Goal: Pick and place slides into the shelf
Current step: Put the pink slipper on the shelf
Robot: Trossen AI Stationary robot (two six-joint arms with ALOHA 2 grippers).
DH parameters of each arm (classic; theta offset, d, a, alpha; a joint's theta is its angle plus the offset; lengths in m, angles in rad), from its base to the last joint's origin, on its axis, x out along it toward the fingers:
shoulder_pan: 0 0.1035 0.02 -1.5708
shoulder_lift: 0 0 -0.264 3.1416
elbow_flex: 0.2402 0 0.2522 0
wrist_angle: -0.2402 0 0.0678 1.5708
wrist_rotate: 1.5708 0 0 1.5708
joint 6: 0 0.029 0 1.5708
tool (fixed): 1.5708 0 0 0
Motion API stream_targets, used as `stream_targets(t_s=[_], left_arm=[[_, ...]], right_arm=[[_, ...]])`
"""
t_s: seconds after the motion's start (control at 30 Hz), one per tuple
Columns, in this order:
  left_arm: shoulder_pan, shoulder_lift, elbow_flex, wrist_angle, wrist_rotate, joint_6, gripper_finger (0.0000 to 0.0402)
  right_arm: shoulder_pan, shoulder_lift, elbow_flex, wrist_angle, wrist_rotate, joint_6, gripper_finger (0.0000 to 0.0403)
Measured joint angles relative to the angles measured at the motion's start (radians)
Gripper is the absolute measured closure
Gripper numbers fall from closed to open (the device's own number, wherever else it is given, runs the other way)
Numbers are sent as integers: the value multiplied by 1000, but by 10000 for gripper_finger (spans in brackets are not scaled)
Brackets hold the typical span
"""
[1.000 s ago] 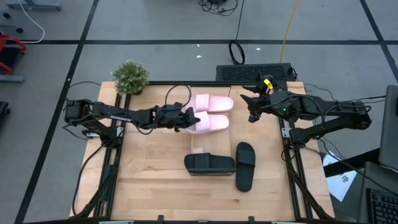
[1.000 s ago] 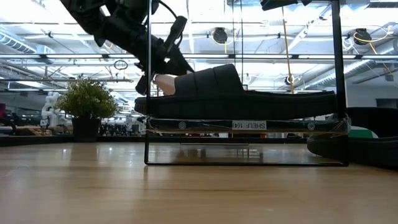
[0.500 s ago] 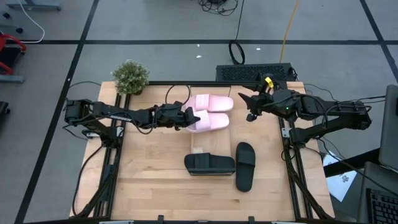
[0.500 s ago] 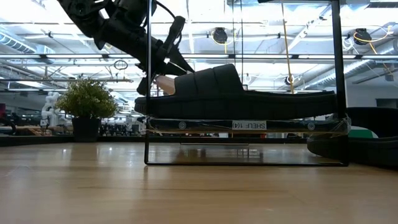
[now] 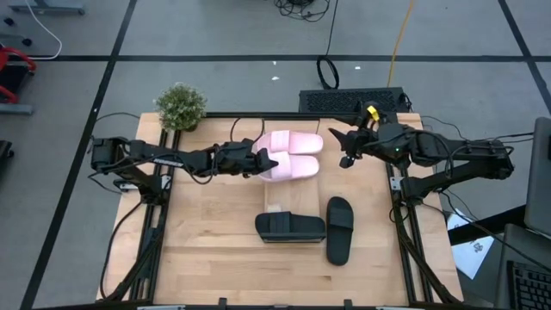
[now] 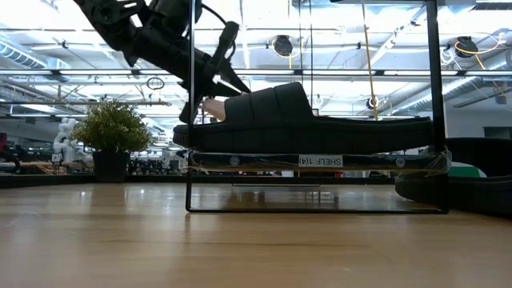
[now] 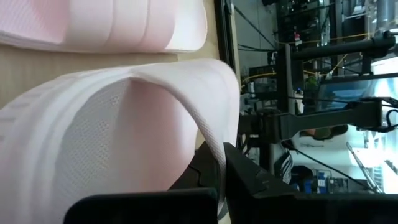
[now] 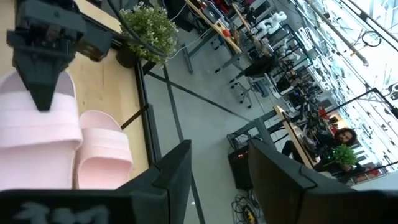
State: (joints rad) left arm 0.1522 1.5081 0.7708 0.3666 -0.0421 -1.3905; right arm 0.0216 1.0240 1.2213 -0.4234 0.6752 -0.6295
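Observation:
Two pale pink slides lie side by side at the table's far middle: the far one [image 5: 294, 142] and the near one [image 5: 291, 170]. My left gripper [image 5: 263, 162] is shut on the near pink slide's left end. One black slide [image 5: 290, 227] lies on the shelf [image 6: 320, 161], a see-through rack with dark posts. The other black slide [image 5: 339, 229] rests flat on the table just right of it. My right gripper [image 5: 343, 146] hovers open above the table, right of the pink slides, touching nothing. My left gripper holds the near pink slide at its strap's edge [image 7: 214, 146], coming level from the table's left. One dark finger [image 7: 249, 180] shows beside the strap's rim; the other shows on the rim's other side. In the low view the held end [image 6: 213, 105] is raised above the table.
A potted plant [image 5: 180, 107] stands at the far left corner. A black keyboard [image 5: 351, 100] lies beyond the far edge. Dark frame rails run along both table sides. Bare wood shows at the near left [image 5: 215, 250].
My left gripper has barely moved, still holding the near pink slide. The black slides and the shelf stay put.

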Motion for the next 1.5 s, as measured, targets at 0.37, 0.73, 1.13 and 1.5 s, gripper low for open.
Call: stream_targets(t_s=[0.37, 0.73, 1.13, 1.5], left_arm=[[6, 176, 2, 190, 72, -20, 401], [35, 176, 1, 94, 80, 30, 401], [76, 172, 1, 84, 74, 54, 402], [103, 172, 1, 81, 64, 70, 401]], right_arm=[[0, 59, -1, 18, 0, 9, 255], [0, 88, -1, 15, 0, -2, 255], [0, 88, -1, 16, 0, -10, 255], [0, 88, -1, 16, 0, -10, 255]])
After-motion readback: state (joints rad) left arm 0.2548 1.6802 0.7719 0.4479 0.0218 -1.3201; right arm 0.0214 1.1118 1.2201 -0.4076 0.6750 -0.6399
